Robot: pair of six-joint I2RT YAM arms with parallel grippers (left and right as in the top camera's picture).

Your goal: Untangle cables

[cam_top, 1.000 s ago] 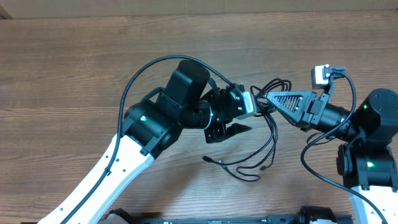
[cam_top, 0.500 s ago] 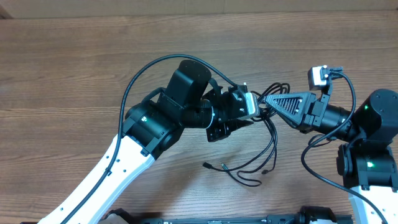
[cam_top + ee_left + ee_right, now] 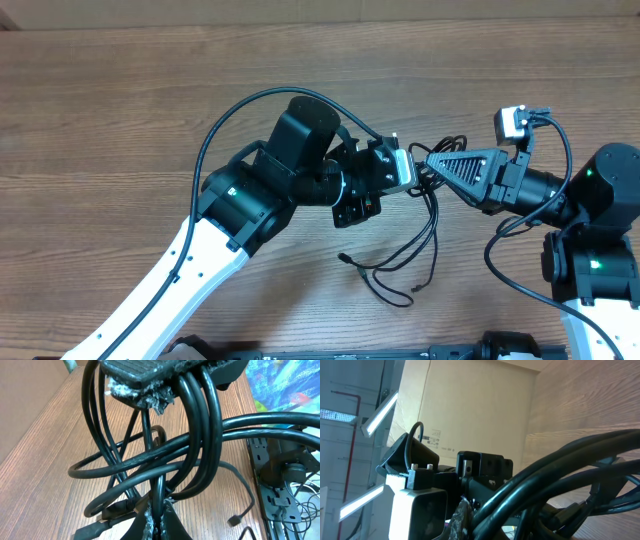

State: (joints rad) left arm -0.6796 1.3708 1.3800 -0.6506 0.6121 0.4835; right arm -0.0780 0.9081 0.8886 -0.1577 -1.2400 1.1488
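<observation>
The cables (image 3: pixel 430 235) are a tangle of thin black cords bunched between my two grippers at mid table, with their loose ends trailing toward the front. Two plug ends (image 3: pixel 345 258) (image 3: pixel 415 291) hang above the wood. My left gripper (image 3: pixel 400 185) reaches in from the left. In the left wrist view it (image 3: pixel 161 517) is shut on one strand of the cables (image 3: pixel 200 435). My right gripper (image 3: pixel 432 158) points left and is shut on the top of the bundle, with loops hanging below its fingers (image 3: pixel 145 380). In the right wrist view the cables (image 3: pixel 570 470) run past my right gripper (image 3: pixel 470 517).
The wooden table (image 3: pixel 120 100) stretches out to the left and back. A black rail (image 3: pixel 350 352) runs along the front edge. The right arm's base (image 3: pixel 590 260) stands at the right, and a cardboard wall (image 3: pixel 300 10) lines the back.
My left gripper has gone from open to shut on a cable strand. The trailing cable ends have shifted slightly right. The right gripper has stayed put.
</observation>
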